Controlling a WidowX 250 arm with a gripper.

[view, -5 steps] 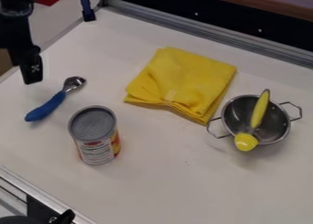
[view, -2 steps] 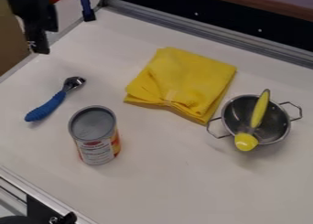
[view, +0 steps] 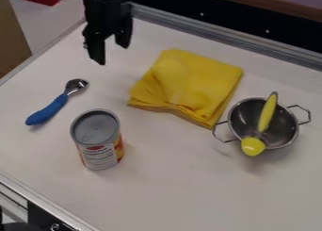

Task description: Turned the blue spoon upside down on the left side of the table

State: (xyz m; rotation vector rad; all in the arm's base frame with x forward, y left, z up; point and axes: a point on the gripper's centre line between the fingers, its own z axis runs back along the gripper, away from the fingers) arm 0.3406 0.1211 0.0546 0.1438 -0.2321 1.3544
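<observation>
Jaws: spreading apart with nothing between them, as the black gripper (view: 113,54) is hanging at the upper left of the frame.
Blue spoon (view: 57,104): lying on the table (view: 182,183) at the left, below and left of the jaws, well apart.
Spoon's long axis: running from lower-left handle to upper-right metal head (view: 76,85), roughly pointing toward the jaws.
Likely approach: going down-left, meeting the head end first.

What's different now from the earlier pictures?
The gripper has moved rightward across the picture, to the cloth's upper left, jaws open and empty. Nothing was taken hold of or let go. The blue spoon, can, yellow cloth and metal pot stayed put.
</observation>
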